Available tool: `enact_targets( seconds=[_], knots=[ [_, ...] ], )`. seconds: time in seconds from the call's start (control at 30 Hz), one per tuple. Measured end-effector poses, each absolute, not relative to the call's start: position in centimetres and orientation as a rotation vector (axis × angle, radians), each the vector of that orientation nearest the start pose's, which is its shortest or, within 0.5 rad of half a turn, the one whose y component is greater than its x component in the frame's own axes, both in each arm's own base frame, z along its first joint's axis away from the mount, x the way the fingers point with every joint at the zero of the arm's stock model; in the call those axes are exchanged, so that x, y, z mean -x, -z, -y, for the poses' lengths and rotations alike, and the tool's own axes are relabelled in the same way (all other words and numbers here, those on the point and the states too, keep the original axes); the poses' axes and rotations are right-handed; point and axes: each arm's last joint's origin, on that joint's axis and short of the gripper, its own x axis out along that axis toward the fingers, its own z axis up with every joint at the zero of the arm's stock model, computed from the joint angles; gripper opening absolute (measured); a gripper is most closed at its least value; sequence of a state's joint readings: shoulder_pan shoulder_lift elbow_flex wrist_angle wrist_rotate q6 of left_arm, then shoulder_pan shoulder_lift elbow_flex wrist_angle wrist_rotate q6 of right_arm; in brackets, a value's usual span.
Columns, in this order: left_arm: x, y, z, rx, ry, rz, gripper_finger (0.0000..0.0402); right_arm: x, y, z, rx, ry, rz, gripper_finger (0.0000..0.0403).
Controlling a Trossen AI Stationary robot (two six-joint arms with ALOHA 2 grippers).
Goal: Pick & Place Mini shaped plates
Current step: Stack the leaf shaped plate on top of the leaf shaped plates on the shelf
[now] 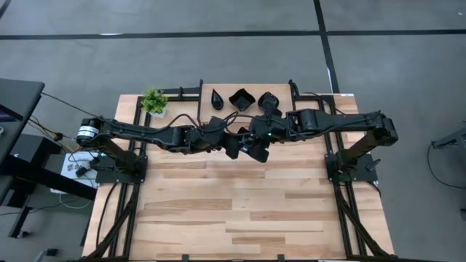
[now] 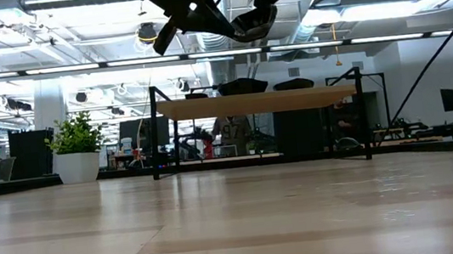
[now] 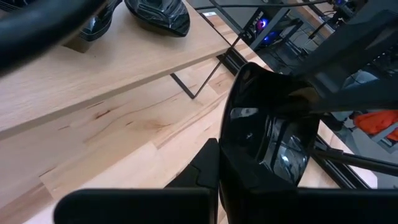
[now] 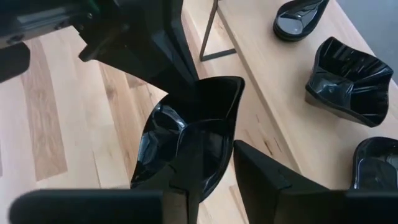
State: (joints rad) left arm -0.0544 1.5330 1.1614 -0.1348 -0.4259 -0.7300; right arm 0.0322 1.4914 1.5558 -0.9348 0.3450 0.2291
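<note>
A glossy black mini shaped plate (image 4: 186, 124) with one pointed end hangs high above the table's middle (image 1: 253, 151), seen from below in the low view (image 2: 251, 26). My left gripper (image 1: 231, 142) is shut on one end of it. My right gripper (image 4: 214, 177) is open at the other end. One finger (image 4: 186, 168) stands over the plate's hollow and the other finger (image 4: 267, 180) outside its rim; I cannot tell whether they touch it. Three more plates (image 1: 217, 98) (image 1: 242, 98) (image 1: 268, 100) rest on a raised wooden shelf (image 2: 258, 102) at the far side. My left gripper holds the plate by the rim of one end (image 3: 227, 155), reaching in from the table's left and slanting slightly down. One finger (image 3: 199, 171) lies against the outside of the wall; the plate hides the other. The plate is lifted clear and tilted.
A small green plant (image 1: 153, 102) in a white pot stands at the far left corner. The shelf stands on thin black legs (image 2: 156, 135). On it, the right wrist view shows a teardrop plate (image 4: 298, 15) and a wavy-edged plate (image 4: 348, 71). Bare wood (image 1: 240, 211) fills the table's near half.
</note>
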Motion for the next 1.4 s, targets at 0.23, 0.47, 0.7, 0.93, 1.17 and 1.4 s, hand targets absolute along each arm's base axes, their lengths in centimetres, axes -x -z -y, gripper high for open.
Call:
enact_targets(
  seconds=[0.23,0.47,0.7,0.93,1.17,1.4],
  knots=[
    [-34.3,-28.9,0.7,0.587,-0.522,-0.332,0.0003,-30.2,-37.0,0.0,-0.050,0.387,-0.813,0.0048],
    [-34.3,-28.9,0.7,0.589,-0.520,-0.329,0.0003,-30.2,-36.9,0.0,-0.047,0.388,-0.817,0.0007],
    [-34.3,-29.0,0.7,0.595,-0.518,-0.320,0.0003,-30.2,-37.0,0.0,-0.048,0.387,-0.816,0.0004],
    [-34.5,-29.4,0.7,0.613,-0.503,-0.287,0.0032,-30.3,-37.0,-0.1,-0.056,0.376,-0.807,0.0002],
    [-34.0,-30.0,0.6,0.611,-0.500,-0.273,0.0099,-30.3,-36.9,-0.1,-0.060,0.380,-0.814,0.0001],
    [-32.2,-32.6,0.6,0.521,-0.454,-0.222,0.0144,-30.1,-36.8,0.1,-0.055,0.393,-0.828,0.0001]
  ],
)
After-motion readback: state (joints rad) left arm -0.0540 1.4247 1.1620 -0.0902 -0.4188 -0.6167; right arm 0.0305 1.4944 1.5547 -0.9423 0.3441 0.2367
